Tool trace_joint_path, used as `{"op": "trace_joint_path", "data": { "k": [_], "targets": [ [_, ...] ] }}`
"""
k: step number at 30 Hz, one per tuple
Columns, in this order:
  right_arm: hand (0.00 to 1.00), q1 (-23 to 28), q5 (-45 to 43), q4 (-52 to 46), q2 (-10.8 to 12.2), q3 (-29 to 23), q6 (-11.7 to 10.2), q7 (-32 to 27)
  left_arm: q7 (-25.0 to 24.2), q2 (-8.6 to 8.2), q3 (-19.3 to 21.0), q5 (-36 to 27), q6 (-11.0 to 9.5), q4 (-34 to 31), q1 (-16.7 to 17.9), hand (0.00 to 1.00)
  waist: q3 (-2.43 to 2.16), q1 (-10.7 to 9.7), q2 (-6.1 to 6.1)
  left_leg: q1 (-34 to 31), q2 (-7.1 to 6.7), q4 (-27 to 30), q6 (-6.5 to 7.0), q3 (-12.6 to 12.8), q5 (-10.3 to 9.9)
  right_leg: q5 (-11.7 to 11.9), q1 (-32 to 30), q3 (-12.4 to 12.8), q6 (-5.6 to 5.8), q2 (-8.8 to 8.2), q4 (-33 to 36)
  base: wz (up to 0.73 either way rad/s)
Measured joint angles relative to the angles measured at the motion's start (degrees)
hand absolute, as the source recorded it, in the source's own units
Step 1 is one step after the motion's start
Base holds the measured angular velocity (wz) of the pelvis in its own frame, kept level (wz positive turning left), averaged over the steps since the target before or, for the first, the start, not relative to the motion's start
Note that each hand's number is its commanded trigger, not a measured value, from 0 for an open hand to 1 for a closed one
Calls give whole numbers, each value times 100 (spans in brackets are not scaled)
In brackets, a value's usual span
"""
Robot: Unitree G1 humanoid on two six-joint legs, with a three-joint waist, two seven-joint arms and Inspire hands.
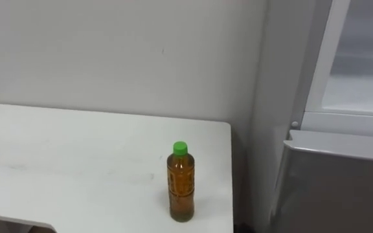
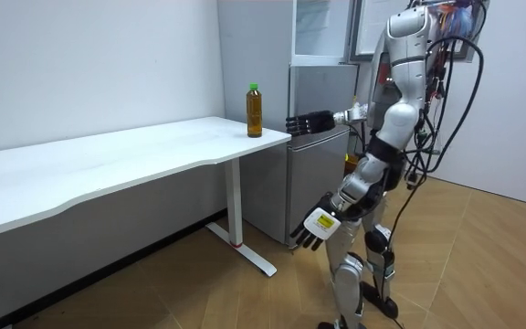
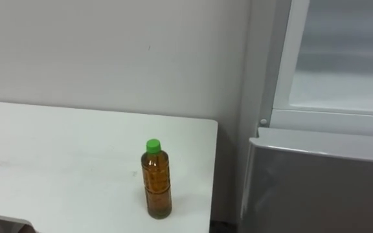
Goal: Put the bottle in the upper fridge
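Robot stands in the right half of the room view, facing the end of the white table and the fridge beside it. Its left hand hangs low by the thigh at centre frame, with the fingers loosely spread and slightly bent, holding and touching nothing. The right hand is raised at about tabletop height, just right of centre in that view. Its palm is held out flat with the fingers straight and a little apart. It is empty and sits just off the table's end, near the bottle but clear of it.

The bottle stands upright on the table at the lower centre of the left eye view, close to the table's right edge. It has amber liquid inside and a green cap. Nothing touches it.

Past the table a plain pale wall fills the upper left. On the right side of the frame the fridge's grey lower door sits below the upper compartment, whose pale interior shows behind a white frame.
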Motion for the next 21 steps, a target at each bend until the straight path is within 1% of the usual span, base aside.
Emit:
{"op": "trace_joint_path", "data": {
  "k": [5, 6, 10, 14, 15, 16, 18, 21],
  "targets": [
    [0, -70, 1, -52, -99, 3, 1, -43, 0, 30, -5, 4, 9, -1, -19, 0, 1, 75, 1, 2, 10, -11, 11, -1, 7, 0, -7, -2, 0, -6, 58, 0],
    [0, -151, 2, -59, -98, 11, 1, -36, 0, 51, -11, 1, 12, 6, -20, 0, -13, 75, -22, 2, 10, -9, 13, -1, 8, 0, -7, -5, 0, -6, 61, 0],
    [0, -476, 50, -106, -128, 10, 4, 6, 0, 132, -40, -12, 35, -38, 17, 0, -27, 94, -59, 1, 8, -10, 19, -8, 13, 0, -6, -20, 0, -11, 63, 0],
    [0, -710, 355, -470, -167, 11, 3, 56, -1, 220, -46, -11, 37, -95, 53, 0, -41, 128, -121, -6, 5, 8, 19, -10, 15, 0, -23, -22, 0, -11, 61, 0],
    [0, -764, 411, -492, -184, 12, 3, 83, -1, 239, -44, -11, 40, -96, 57, 0, -56, 131, -152, -7, 3, 7, 19, -10, 16, 0, -33, -22, 0, -12, 61, 0],
    [0, -788, 414, -492, -194, 11, 3, 83, -1, 246, -36, -11, 42, -96, 56, 0, -60, 137, -159, 0, 3, 7, 19, -10, 16, 0, -40, -22, 0, -13, 61, 0],
    [0, -833, 436, -492, -259, 1, 3, 82, -1, 253, -24, -14, 62, -125, 56, 0, -51, 180, -187, 4, -5, -1, 20, -10, 17, 0, -78, -18, 0, -19, 62, 0],
    [0, -836, 435, -492, -272, -3, 10, 80, -1, 253, -24, -18, 117, -153, 40, 0, -45, 237, -201, -1, -6, -11, 20, -11, 17, 0, -78, -14, 0, -20, 62, 0]
  ]
}}
